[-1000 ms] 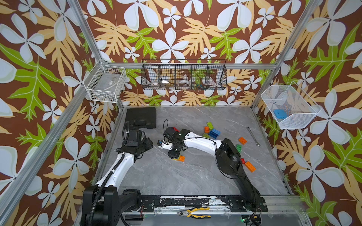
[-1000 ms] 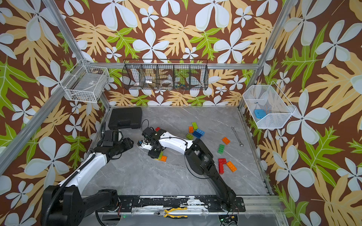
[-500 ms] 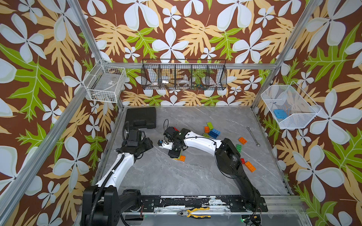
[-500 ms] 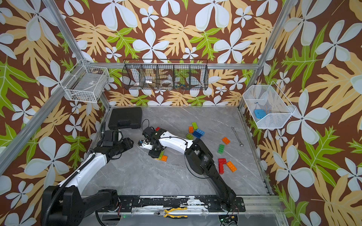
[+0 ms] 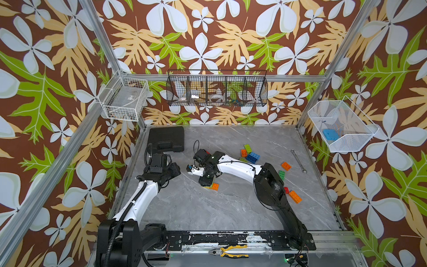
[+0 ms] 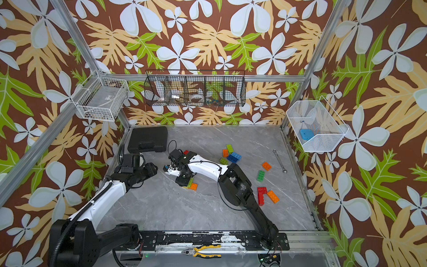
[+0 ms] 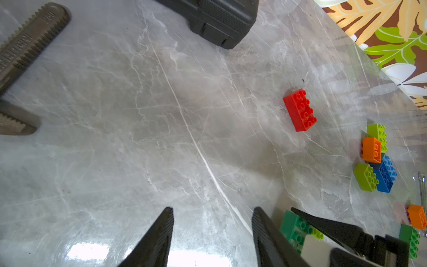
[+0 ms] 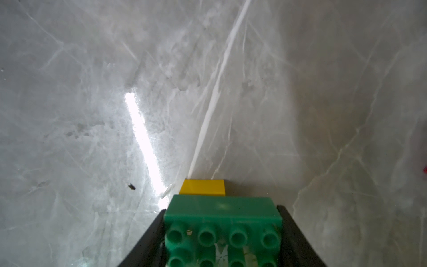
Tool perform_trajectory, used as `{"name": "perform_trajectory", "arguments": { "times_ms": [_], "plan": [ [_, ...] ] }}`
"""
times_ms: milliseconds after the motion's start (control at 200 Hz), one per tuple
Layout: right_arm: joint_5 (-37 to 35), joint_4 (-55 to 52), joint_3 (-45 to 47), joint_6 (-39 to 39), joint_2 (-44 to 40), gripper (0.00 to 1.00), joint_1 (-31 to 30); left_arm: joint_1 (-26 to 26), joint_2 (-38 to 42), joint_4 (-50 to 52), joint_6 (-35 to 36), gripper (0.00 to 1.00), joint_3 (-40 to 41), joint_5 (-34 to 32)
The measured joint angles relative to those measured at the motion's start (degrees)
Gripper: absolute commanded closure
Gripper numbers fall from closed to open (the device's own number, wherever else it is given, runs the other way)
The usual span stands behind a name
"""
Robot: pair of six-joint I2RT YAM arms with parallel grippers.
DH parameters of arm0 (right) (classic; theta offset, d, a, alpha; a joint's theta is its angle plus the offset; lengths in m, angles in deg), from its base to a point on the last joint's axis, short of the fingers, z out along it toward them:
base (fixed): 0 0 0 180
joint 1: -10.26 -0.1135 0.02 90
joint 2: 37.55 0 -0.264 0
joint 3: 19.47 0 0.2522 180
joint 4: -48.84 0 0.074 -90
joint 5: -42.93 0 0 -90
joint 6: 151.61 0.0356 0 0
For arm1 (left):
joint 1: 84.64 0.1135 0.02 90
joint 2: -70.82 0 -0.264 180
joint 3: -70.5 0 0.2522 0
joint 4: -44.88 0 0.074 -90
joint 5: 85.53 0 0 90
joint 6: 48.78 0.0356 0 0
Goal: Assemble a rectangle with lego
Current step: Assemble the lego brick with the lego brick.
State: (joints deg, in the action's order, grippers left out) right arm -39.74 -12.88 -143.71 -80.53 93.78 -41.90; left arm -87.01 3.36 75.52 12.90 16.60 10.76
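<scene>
Right wrist: right jaws stay clamped on the green brick (image 8: pixel 223 215).

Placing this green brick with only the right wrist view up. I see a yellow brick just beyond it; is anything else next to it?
Observer: Yes, an orange brick lies close by the green brick in your right gripper.
Operator: Is the left gripper in my way?
Observer: No, the left gripper stands open and empty, off to the side.
Operator: Where's a spare brick?
Observer: A blue brick lies studs up just beyond your right arm.
</scene>
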Motion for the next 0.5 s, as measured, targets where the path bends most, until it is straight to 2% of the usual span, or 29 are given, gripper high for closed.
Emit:
{"name": "perform_trajectory", "arguments": {
  "times_ms": [495],
  "plan": [
    [-0.26, 0.66, 0.83, -1.03, 0.07, 0.78, 0.52, 0.0, -0.07, 0.0, 0.0, 0.43, -0.42, 0.17]
  ]
}}
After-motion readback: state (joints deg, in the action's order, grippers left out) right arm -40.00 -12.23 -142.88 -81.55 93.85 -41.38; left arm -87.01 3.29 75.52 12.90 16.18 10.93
